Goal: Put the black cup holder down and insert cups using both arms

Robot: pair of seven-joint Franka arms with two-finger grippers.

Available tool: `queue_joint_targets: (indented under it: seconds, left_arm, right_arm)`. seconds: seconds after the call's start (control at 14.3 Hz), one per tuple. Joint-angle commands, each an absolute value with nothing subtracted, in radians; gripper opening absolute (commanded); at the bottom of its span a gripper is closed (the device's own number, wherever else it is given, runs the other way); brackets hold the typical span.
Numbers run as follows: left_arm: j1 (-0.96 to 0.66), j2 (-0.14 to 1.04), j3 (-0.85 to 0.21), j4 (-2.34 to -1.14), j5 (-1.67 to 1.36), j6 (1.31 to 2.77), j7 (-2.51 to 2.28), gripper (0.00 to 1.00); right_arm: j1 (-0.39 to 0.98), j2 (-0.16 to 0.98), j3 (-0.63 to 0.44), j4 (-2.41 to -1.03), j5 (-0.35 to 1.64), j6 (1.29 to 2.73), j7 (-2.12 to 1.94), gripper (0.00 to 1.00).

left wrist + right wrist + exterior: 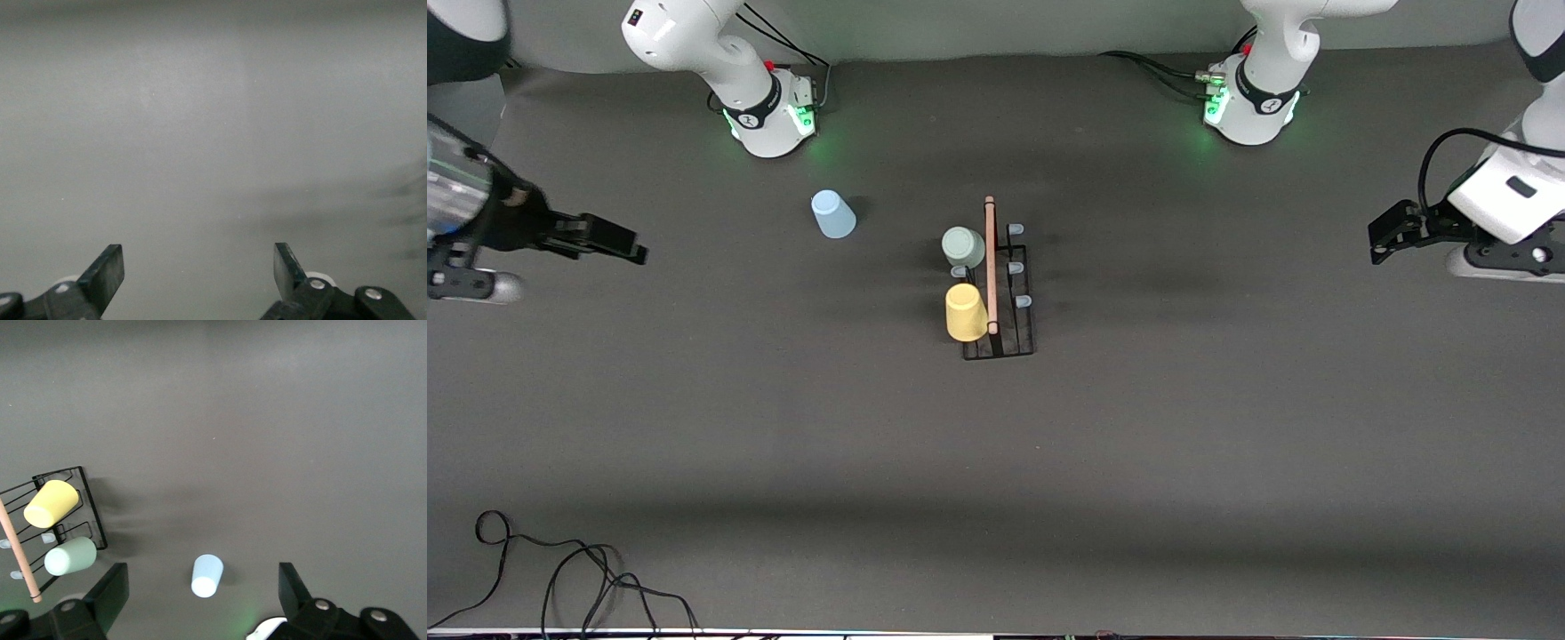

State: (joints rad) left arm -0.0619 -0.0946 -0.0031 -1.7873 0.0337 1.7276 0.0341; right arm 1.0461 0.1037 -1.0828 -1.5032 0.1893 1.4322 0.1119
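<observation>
Where a dark grey table (1227, 462) fills the frame, the black cup holder (1000, 302) sits centre, pale green cup (963, 246) and yellow cup (966, 312) on its pegs. The light blue cup (833, 214) stands upper left (apart). The left gripper (1380, 238) waits at the frame's right edge, the right gripper (633, 251) at its left edge, both spread, empty.

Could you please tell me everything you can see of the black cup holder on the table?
The black cup holder is a thin black wire rack standing near the middle of the dark table, with a light wooden rod handle along its top and pale blue-capped pegs. The pale green cup and the yellow cup sit upturned on pegs along the side toward the right arm's end; three pegs on the side toward the left arm's end are bare. No gripper touches it.
</observation>
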Motion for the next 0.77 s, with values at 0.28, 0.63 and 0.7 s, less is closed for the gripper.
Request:
queue_joint_targets:
  seconds: [0.28, 0.63, 0.7]
  left_arm:
    - [-0.058, -0.118, -0.006, -1.781, 0.040, 1.697, 0.040, 1.00]
    - [-0.058, -0.112, -0.006, -1.786, 0.040, 1.706, 0.038, 1.00]
    - [-0.058, -0.113, -0.006, -1.784, 0.038, 1.701, 0.038, 1.00]
  right_arm:
    - [1.055, 0.140, -1.111, -1.482, 0.161, 1.410, 0.051, 1.00]
    - [1.014, 0.137, -1.079, -1.480, 0.140, 1.387, 0.054, 1.00]
    - [0.959, 0.132, -1.016, -1.480, 0.140, 1.387, 0.054, 1.00]
